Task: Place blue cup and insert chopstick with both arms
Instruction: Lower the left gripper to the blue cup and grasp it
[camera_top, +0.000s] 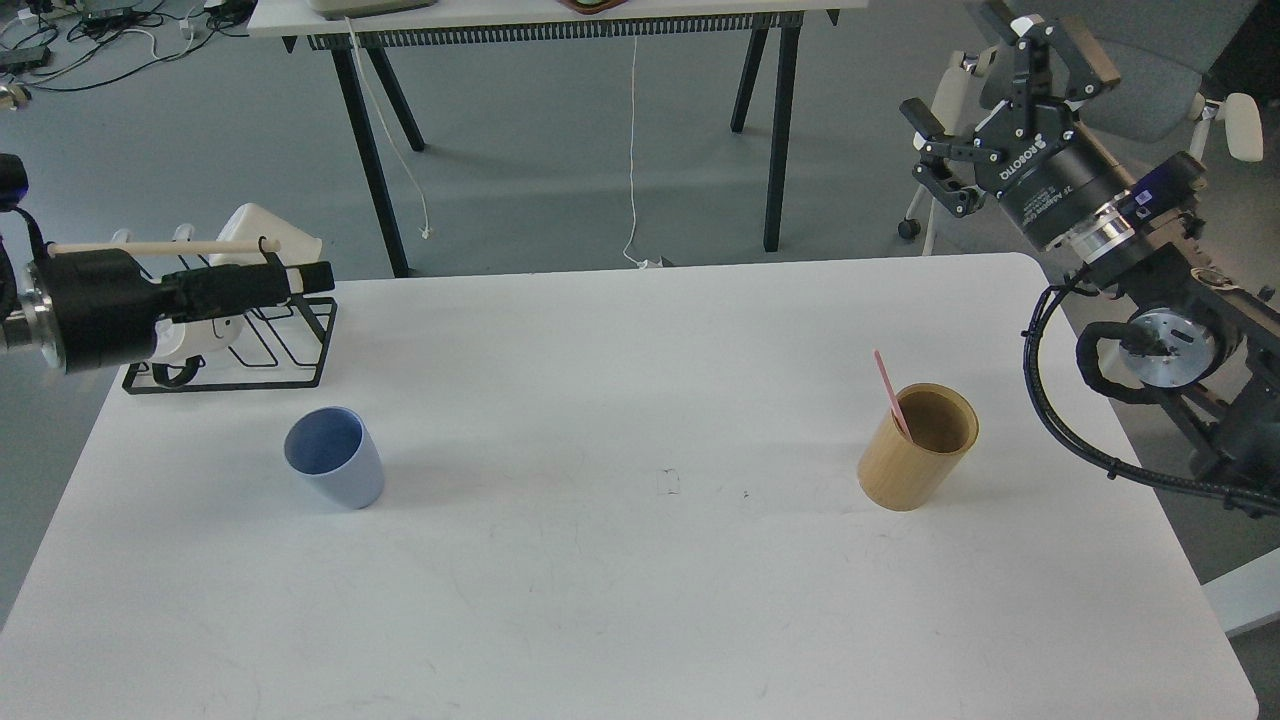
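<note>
Right hand (985, 95): fingers spread, holding nothing, raised off the tabletop (640, 600) edge.
Left hand (300, 278): seen side-on; whether open or closed cannot be told; holding nothing.
Blue cup (335, 457): upright, below left hand.
Chopstick (891, 394): leaning in wooden cylinder (918, 447), below right hand.

Robotics lab, grey floor (560, 170) with loose cables (120, 45), black-legged bench (560, 20), white worktable (640, 560), wheeled office chair (1150, 70)

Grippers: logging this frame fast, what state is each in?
Left gripper: cannot tell if open or closed, seen side-on and dark; holding nothing.
Right gripper: open, holding nothing.
</note>
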